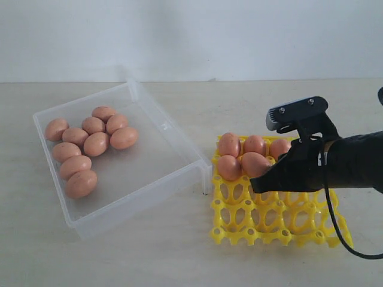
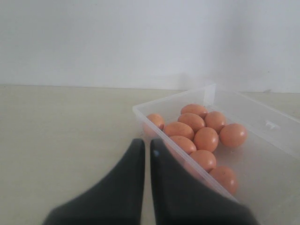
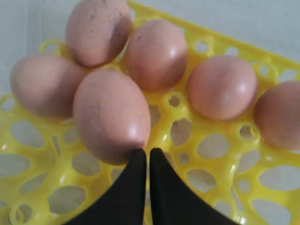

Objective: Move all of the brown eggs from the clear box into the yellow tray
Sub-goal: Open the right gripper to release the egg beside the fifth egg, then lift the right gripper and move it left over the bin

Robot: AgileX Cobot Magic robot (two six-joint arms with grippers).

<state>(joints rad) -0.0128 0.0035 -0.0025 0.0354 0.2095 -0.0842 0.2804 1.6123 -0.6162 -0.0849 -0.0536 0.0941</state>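
Observation:
The clear box [image 1: 157,156] on the left holds several brown eggs [image 1: 96,144] bunched toward its far left side. Right of it, the yellow tray [image 1: 263,222] has several brown eggs [image 1: 229,144] in its back cells. My right gripper [image 1: 255,186] hovers low over the tray, shut and empty. In the right wrist view its tips [image 3: 146,153] rest against the near end of one tray egg [image 3: 110,115]. My left gripper [image 2: 146,143] is shut and empty high above the table, well away from the clear box [image 2: 267,145], with the box eggs [image 2: 206,138] beyond it. It does not show in the exterior view.
Everything sits on a pale table [image 1: 149,257] with a white wall behind. The tray's front rows are open cells [image 1: 251,215]. A black cable [image 1: 338,230] hangs from the right arm past the tray's right edge.

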